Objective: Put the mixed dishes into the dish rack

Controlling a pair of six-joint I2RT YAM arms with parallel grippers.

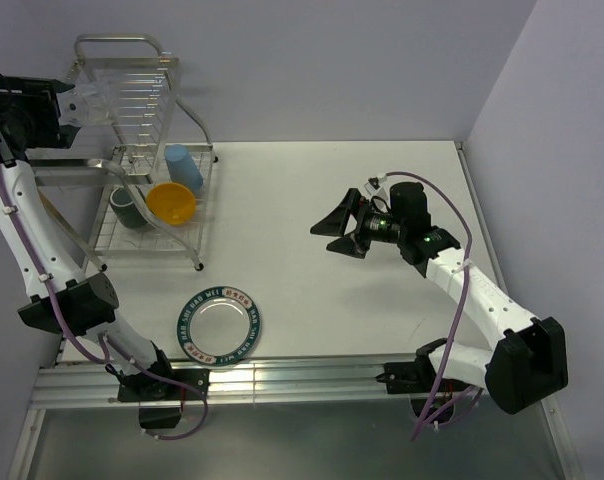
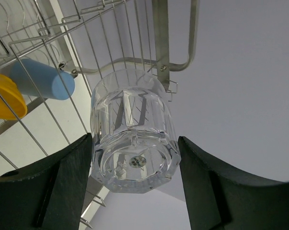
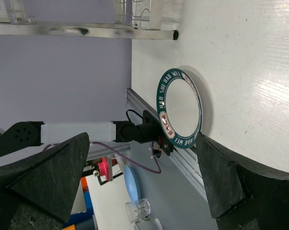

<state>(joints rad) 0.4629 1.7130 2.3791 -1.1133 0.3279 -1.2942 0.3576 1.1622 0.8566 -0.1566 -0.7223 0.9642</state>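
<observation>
Holding the small clear glass by its sides, our left tool was closed on it. The two dark fingers pressed against the faceted wall close to the thick base. The base faced the wrist camera and the mouth pointed toward the wires of the dish rack, high beside its upper tier.

We judged the glass to be stiff, smooth and easy to break. It could slip along the pads, so a hold low on the flat facets seemed the safest, with a gentle release.

On the lower tier of the rack lay the dark mug, the orange-yellow bowl and the light blue cup, close together.

The silver plate with the green lettered rim lay flat on the tabletop, near the front edge. It was not loaded yet. We thought it was thin and rigid, so it was best taken at the rim, which is hard to reach when it lies flat.

Our right tool hung over the middle of the tabletop, wide open and with nothing in it.
</observation>
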